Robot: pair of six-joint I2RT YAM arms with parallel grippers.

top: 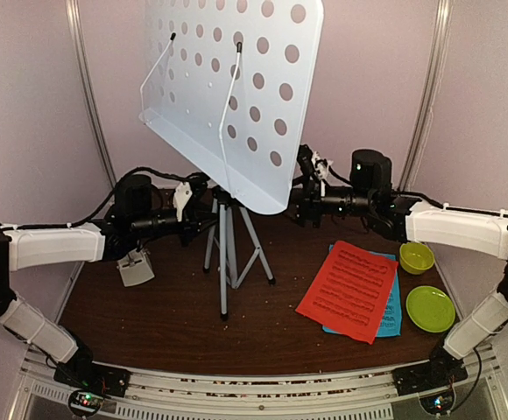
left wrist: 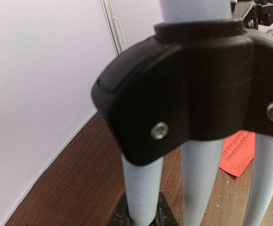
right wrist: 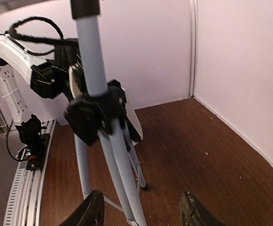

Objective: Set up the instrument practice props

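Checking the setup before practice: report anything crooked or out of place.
The perforated desk sits canted on its tripod, with its ledge sloping diagonally rather than level. The red page and blue page lie on the table, overlapped and skewed, not on the desk.

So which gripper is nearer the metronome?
Left. The left gripper is closed on a leg of the stand, close to the right of the metronome. The right gripper is open on the stand's far side, farther away.
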